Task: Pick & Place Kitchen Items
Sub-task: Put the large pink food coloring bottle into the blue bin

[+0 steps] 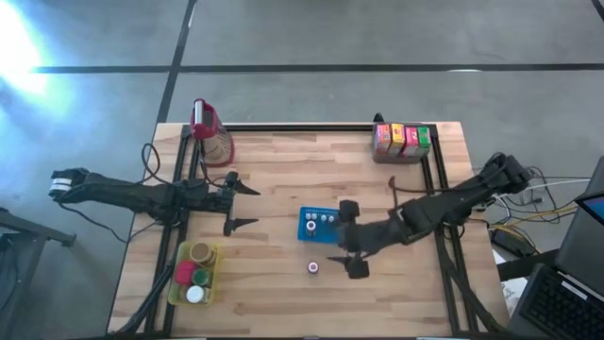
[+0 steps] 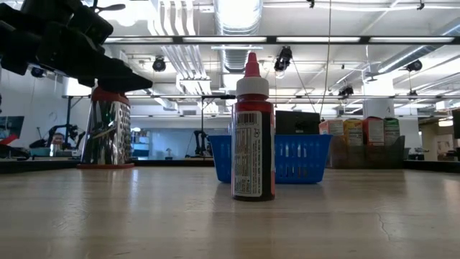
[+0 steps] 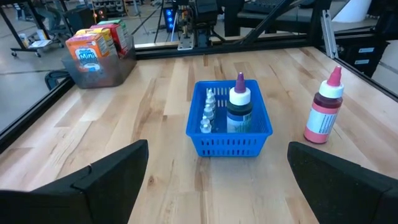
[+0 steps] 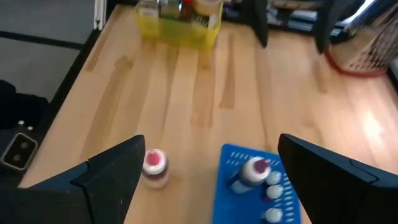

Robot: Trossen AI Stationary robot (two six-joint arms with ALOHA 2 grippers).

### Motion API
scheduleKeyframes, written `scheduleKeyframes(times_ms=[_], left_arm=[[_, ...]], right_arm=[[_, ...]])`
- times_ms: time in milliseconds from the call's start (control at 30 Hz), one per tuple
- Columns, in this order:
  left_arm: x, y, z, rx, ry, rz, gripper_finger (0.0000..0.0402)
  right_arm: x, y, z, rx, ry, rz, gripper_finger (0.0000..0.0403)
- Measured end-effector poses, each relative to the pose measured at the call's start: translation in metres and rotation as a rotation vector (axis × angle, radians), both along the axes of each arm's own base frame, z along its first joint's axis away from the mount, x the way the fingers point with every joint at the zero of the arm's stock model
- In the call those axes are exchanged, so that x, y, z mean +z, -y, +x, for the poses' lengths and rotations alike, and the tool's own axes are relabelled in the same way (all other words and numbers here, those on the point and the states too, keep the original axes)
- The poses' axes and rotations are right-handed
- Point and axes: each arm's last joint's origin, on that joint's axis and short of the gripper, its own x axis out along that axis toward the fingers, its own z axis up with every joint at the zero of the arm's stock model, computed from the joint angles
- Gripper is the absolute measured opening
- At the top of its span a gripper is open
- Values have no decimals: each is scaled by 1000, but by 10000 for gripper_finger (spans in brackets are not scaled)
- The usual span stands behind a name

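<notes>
A small red bottle (image 1: 312,268) with a white cap stands upright on its base on the wooden table, just in front of the blue perforated tray (image 1: 316,222). The tray holds a taller white-capped bottle (image 3: 239,106) and a row of tiny white bottles (image 3: 208,112). My right gripper (image 1: 338,238) hovers open above the table beside the tray's right end, pointing toward the table's left; the red bottle (image 4: 154,167) and the tray (image 4: 258,186) lie below and ahead of it. My left gripper (image 1: 241,205) waits open at the table's left, facing the tray (image 3: 230,121).
A yellow tray (image 1: 195,274) of round tins and lids sits near the front left. A clear bin of coloured cartons (image 1: 401,142) stands at the far right corner, and the tall box grater with a red top (image 1: 209,132) at the far left. Bare wood lies between them.
</notes>
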Motion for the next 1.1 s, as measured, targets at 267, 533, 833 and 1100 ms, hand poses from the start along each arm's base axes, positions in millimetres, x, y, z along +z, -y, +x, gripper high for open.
scheduleKeyframes(times_ms=[267,533,833,1100], left_arm=[[-1,0,0,0,-6,0,389],[-1,0,0,0,-13,1,390],[-1,0,0,0,-13,0,389],[-1,0,0,1,-14,0,390]], right_arm=[[2,-22,3,21,-68,8,350],[-6,-23,2,-70,-106,0,251],[-14,-23,1,-48,-162,14,196],[-19,-26,8,-46,-134,36,190]])
